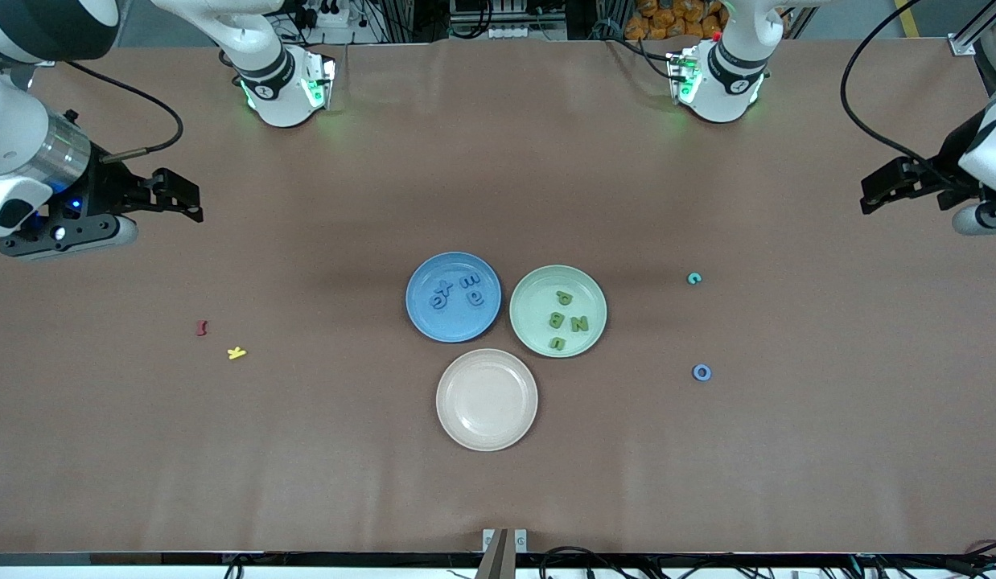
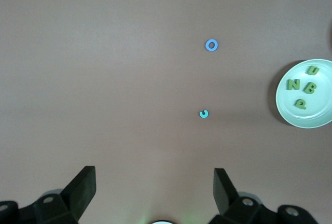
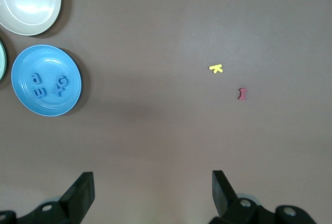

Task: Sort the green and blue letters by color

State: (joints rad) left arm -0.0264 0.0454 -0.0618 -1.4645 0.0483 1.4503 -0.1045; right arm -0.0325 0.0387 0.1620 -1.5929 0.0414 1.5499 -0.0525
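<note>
We record one table [image 1: 498, 161], covered in a matte brown sheet with faint creases; cables and equipment crowd the room's edge by the robots' bases.

Item: blue plate [image 1: 421, 318], round, smooth, shallow-rimmed. It holds the blue letters [image 1: 459, 292], flat pieces of the plate's own colour; we read an E, a plus-like X and a rounded piece that may be G or a.

Item: green plate [image 1: 534, 289], pale green, same form, just beside the blue plate on the side toward the left arm's end. In it lie the green letters [image 1: 566, 322], olive, reading Q, B, N and U.

Item: cream plate [image 1: 487, 399], same form, nearer the front camera than both others, just beside each.

Item: teal letter [image 1: 693, 279], a small C shape, toward the left arm's end of the table.

Item: blue ring [image 1: 701, 372], an O, nearer the front camera than the teal letter.

Item: dark-red piece [image 1: 201, 327] and yellow K [image 1: 237, 352], lying near each other toward the right arm's end.

Item: left gripper [image 1: 868, 197], black, fingers spread wide with nothing between them, over bare table at its own end.

Item: right gripper [image 1: 194, 205], black, fingers likewise parted wide around nothing, over bare table at its own end.
</note>
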